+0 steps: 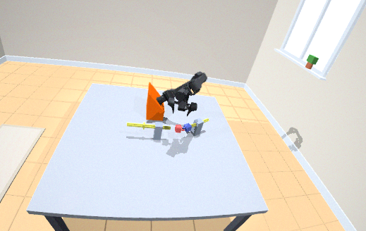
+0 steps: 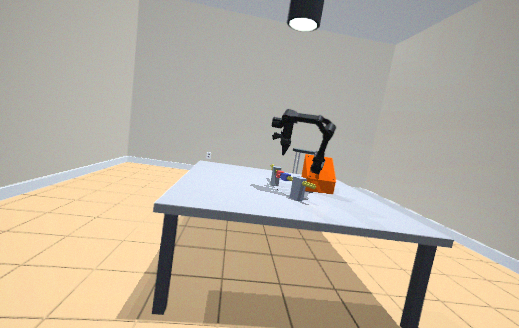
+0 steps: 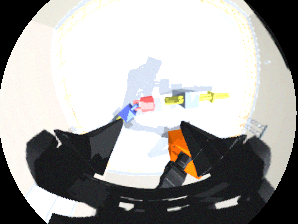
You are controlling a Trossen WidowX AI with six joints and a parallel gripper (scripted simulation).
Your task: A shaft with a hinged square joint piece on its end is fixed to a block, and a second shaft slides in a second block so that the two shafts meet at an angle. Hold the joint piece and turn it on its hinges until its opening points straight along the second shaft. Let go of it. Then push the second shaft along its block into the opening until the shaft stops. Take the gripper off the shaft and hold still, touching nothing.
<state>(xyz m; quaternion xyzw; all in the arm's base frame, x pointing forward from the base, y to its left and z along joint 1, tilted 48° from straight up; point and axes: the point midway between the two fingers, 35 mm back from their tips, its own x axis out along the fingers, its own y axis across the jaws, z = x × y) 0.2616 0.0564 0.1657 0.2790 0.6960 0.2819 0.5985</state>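
The red square joint piece (image 1: 178,128) (image 2: 279,174) (image 3: 146,104) sits on the blue hinge part (image 1: 187,127) (image 2: 286,176) (image 3: 127,113). Its opening side faces the near end of the second shaft (image 1: 136,125) (image 3: 220,95), roughly in line with it, with a gap between them; exact alignment is too small to tell. The second shaft runs through its grey block (image 1: 158,132) (image 3: 190,99). The fixed shaft (image 1: 206,120) (image 2: 309,185) stands in the other grey block (image 1: 198,128) (image 2: 297,189) at an angle. My gripper (image 1: 180,113) (image 3: 152,122) is open and empty, above the joint, touching nothing.
The orange base wedge (image 1: 154,110) (image 2: 325,185) (image 3: 176,142) stands on the table (image 1: 147,176) (image 2: 208,195) behind the shafts in the top view. The second shaft has a small cross-shaped part (image 1: 144,125) on its outer length. The arm arches over from the base.
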